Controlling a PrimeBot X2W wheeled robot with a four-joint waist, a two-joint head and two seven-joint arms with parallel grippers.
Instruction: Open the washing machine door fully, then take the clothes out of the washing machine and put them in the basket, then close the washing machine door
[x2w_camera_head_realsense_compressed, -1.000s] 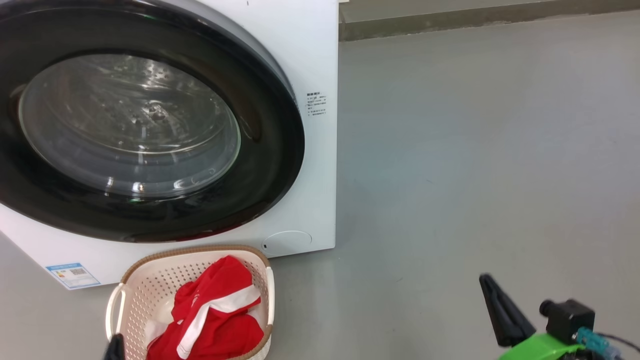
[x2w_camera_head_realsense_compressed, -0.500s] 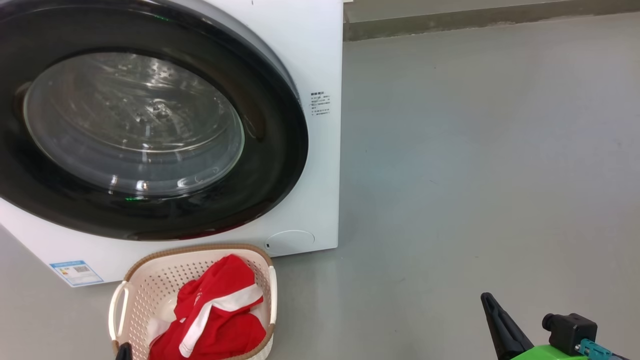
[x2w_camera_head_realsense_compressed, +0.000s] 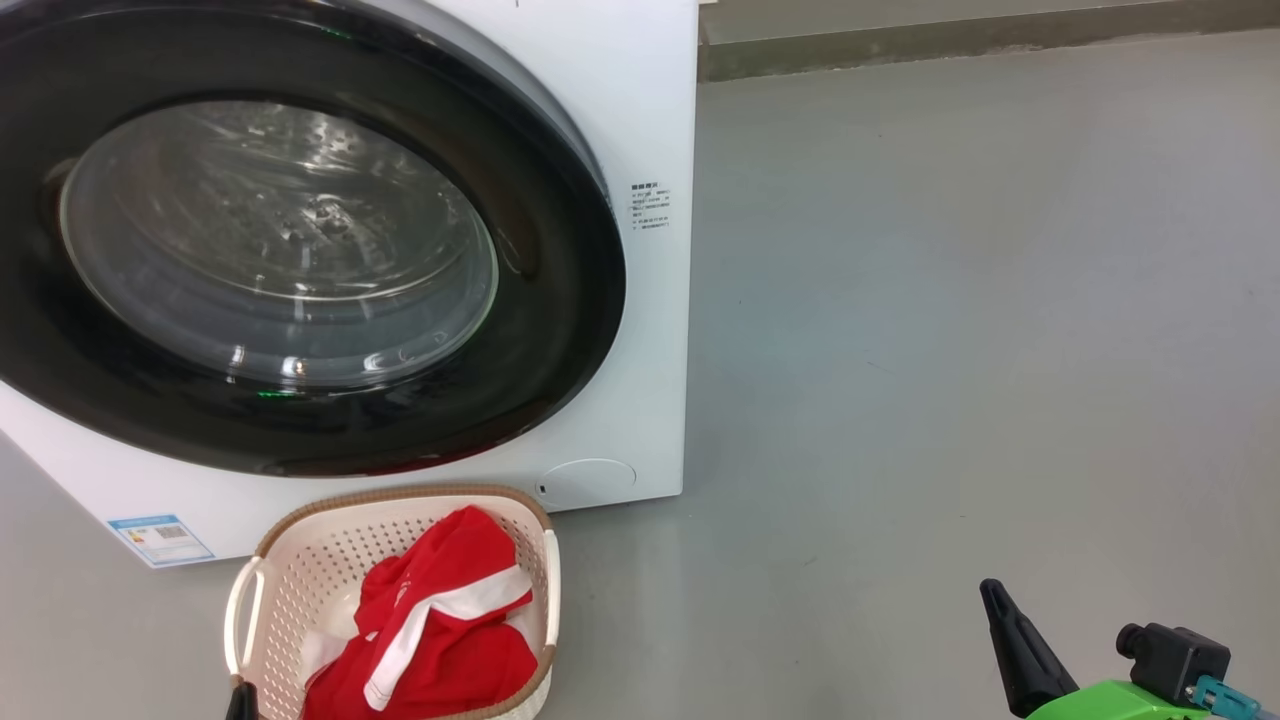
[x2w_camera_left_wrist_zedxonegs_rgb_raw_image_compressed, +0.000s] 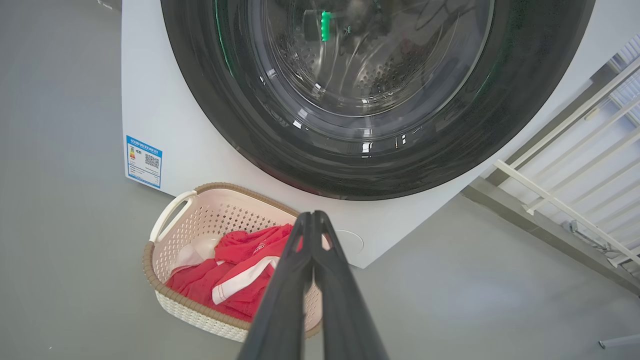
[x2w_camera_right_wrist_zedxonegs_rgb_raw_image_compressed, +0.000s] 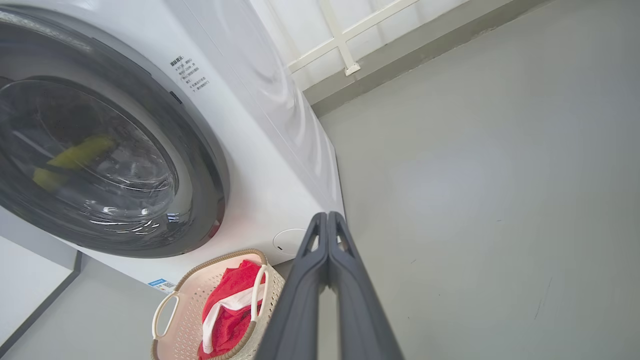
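The white washing machine (x2w_camera_head_realsense_compressed: 640, 110) fills the upper left of the head view. Its round black-rimmed door (x2w_camera_head_realsense_compressed: 560, 300) lies flat against the front, the glass window (x2w_camera_head_realsense_compressed: 280, 240) showing the steel drum. On the floor before it stands the cream basket (x2w_camera_head_realsense_compressed: 300, 560) holding red clothes (x2w_camera_head_realsense_compressed: 440, 625) with white stripes. My left gripper (x2w_camera_left_wrist_zedxonegs_rgb_raw_image_compressed: 314, 216) is shut and empty, hovering short of the basket (x2w_camera_left_wrist_zedxonegs_rgb_raw_image_compressed: 210, 220); only its tip (x2w_camera_head_realsense_compressed: 240, 695) peeks in at the head view's bottom edge. My right gripper (x2w_camera_right_wrist_zedxonegs_rgb_raw_image_compressed: 327, 216) is shut with nothing in it, low at the right (x2w_camera_head_realsense_compressed: 995, 595), well away from the machine.
Grey floor (x2w_camera_head_realsense_compressed: 950, 350) spreads to the right of the machine. A wall base (x2w_camera_head_realsense_compressed: 950, 35) runs along the back. A white railing (x2w_camera_left_wrist_zedxonegs_rgb_raw_image_compressed: 565, 150) stands beside the machine. A blue label (x2w_camera_head_realsense_compressed: 160, 538) and a round cap (x2w_camera_head_realsense_compressed: 590, 482) sit low on the machine's front.
The head camera has panned a little, shifting the scene rightward. Both grippers have sunk lower in the picture; the right one's fingers have drawn back toward the bottom edge.
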